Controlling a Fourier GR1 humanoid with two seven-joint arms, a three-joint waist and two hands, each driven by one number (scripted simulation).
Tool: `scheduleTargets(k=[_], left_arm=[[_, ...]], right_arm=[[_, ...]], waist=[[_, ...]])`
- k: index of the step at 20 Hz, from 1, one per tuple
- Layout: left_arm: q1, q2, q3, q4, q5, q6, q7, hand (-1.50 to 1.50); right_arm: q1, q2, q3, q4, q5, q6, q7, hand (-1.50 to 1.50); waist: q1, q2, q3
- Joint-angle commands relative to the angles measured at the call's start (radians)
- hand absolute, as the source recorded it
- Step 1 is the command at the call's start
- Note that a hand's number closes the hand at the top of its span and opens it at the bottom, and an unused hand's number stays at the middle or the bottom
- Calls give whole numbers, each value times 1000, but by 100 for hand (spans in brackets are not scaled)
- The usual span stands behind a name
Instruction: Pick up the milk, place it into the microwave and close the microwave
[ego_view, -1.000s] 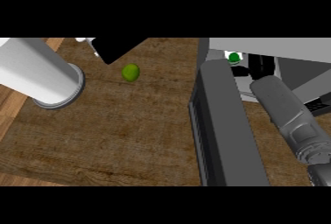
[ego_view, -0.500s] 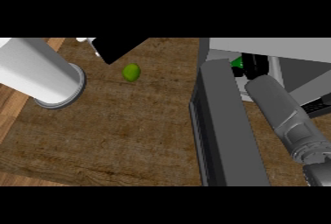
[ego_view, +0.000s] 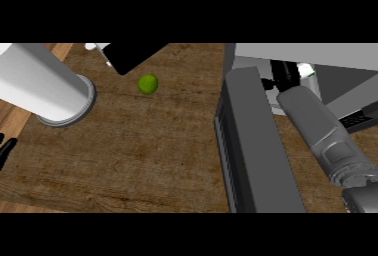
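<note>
Little of the milk (ego_view: 308, 70) shows: only a white corner with a green mark, at the mouth of the microwave (ego_view: 317, 52) in the upper right, just beside the black right hand (ego_view: 283, 76), whose grey forearm reaches up to it from the lower right corner. Whether this hand is clasped on the carton or spread beside it, I cannot tell, because the forearm and the shadow of the cavity hide the contact. I judge the milk to be a light, stiff carton with smooth sides that could slip or tip over, so it is best taken round the middle of its body, thumb on one flat side, and set down upright and well inside. The open microwave door (ego_view: 255, 145) stands as a long dark slab just left of the forearm, and it must swing shut past the arm, so the arm is in its way for now. On the wooden desk (ego_view: 148, 165) a small green fruit (ego_view: 148, 84) lies well apart from the microwave, near a black object (ego_view: 136, 55) at the top and a large pale cylinder (ego_view: 44, 82) at the left; none of them blocks the door. A black sliver at the left edge may be the left hand (ego_view: 6, 147), too little to judge
</note>
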Motion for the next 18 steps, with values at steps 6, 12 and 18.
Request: scheduleTargets(k=[6,12,18], left_arm=[[-31,-10,-72,35,-17,-52,-17,-150],[-19,-71,-153,31,-82,-60,-29,-150],[-5,-89,-210,29,-94,-67,-10,150]], right_arm=[[18,9,-109,-14,-115,252,-88,-150],[64,9,-154,4,-163,381,-110,-150],[187,22,-174,12,-191,575,-207,-150]], waist=[[-29,-14,-1],[-56,-30,-3],[-79,-43,-3]])
